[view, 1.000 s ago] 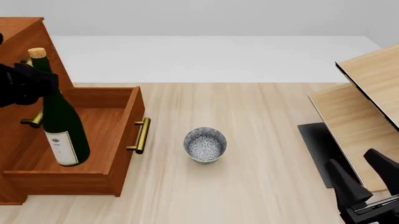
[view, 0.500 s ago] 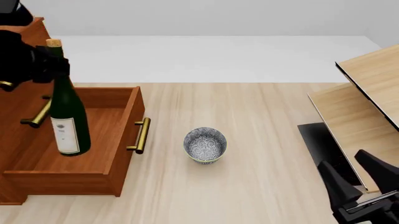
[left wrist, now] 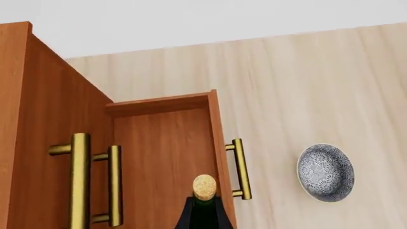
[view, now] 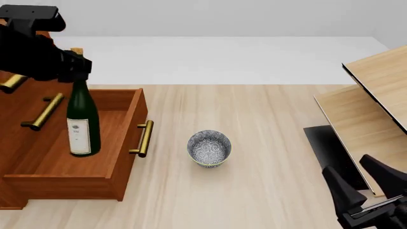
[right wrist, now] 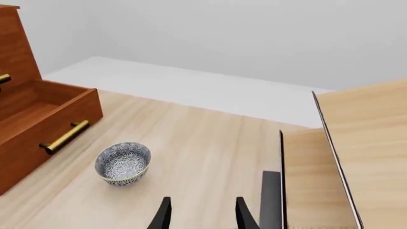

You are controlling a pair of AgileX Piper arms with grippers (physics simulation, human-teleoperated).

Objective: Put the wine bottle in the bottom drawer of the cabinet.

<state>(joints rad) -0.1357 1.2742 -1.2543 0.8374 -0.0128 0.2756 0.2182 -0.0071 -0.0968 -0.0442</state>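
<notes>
The wine bottle (view: 83,119) stands upright inside the open bottom drawer (view: 127,143) of the cabinet (view: 13,110), its base low in the drawer box. My left gripper (view: 74,67) is shut on its neck just under the tan cap. In the left wrist view the cap of the bottle (left wrist: 204,187) sits above the drawer floor (left wrist: 165,143), beside the cabinet front (left wrist: 38,95), with dark fingers tight on either side of the neck. My right gripper (view: 348,167) hangs open and empty at the near right, also seen as the right gripper (right wrist: 203,202).
A patterned blue-and-white bowl (view: 209,148) rests on the table right of the drawer's brass handle (view: 144,138); the bowl (right wrist: 123,163) also shows in the right wrist view. Pale light-wood furniture with a black panel (view: 375,109) fills the right side.
The bottle swung from tilted to upright and shifted right, deeper over the drawer. The left arm rose and moved right with it. The right gripper barely shifted.
</notes>
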